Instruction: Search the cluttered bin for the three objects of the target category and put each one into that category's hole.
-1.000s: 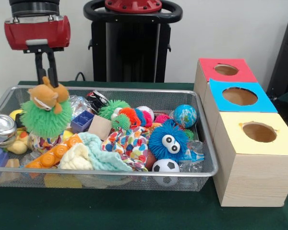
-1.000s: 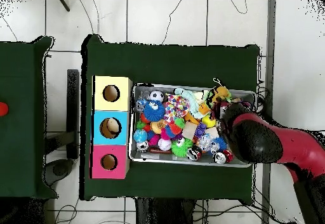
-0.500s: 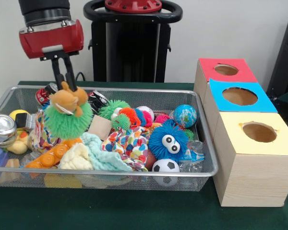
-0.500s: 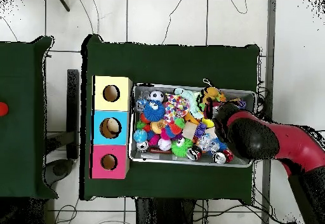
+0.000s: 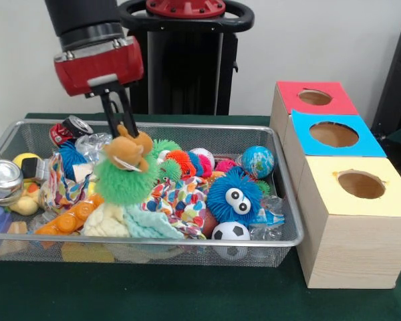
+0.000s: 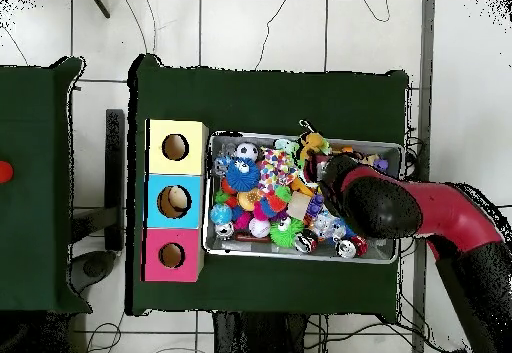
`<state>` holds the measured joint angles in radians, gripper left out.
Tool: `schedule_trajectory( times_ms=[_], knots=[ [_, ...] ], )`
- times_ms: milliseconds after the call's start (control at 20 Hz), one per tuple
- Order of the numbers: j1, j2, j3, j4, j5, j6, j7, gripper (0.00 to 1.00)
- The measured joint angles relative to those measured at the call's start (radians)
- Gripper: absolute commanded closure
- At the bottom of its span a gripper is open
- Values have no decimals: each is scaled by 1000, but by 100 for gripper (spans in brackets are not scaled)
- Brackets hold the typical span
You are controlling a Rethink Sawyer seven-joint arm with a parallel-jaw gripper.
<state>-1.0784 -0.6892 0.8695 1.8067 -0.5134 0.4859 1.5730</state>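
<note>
My gripper [image 5: 123, 126] is shut on a plush toy [image 5: 125, 171] with an orange head and a green fuzzy body. It holds the toy over the middle left of the wire mesh bin [image 5: 154, 251]. A crushed can with a shiny silver end [image 5: 3, 179] lies at the bin's left end. A red and black can [image 5: 69, 129] lies at the back left, behind the gripper. The round hole [image 5: 314, 97] in the red-topped box is far to the right. In the overhead view my arm [image 6: 375, 206] covers the bin's right half [image 6: 300, 257], and the hole [image 6: 171, 255] shows at the left.
Blue-topped [image 5: 333, 134] and yellow-topped [image 5: 361, 184] boxes stand beside the red one. The bin also holds a blue fuzzy ball with eyes [image 5: 234, 196], a small football [image 5: 230, 233], a globe ball [image 5: 258, 161], orange blocks [image 5: 70, 219] and cloths.
My gripper has carried the plush toy to the right along the bin and slightly lower. The red and black can at the back left has come into sight.
</note>
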Motion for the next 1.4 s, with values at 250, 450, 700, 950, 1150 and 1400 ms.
schedule_trajectory(
  times_ms=[250, 450, 700, 950, 1150, 1400],
  knots=[
    [36, 4, -4, -38, -25, 152, 0, 100],
    [20, 26, 14, -63, -22, 198, -1, 100],
    [0, 52, 25, -105, -25, 223, -11, 100],
    [30, 69, 7, -201, -66, 306, -19, 100],
    [62, 88, -1, -272, -87, 332, -19, 100],
    [108, 113, -14, -348, -92, 332, -19, 100]
  ],
)
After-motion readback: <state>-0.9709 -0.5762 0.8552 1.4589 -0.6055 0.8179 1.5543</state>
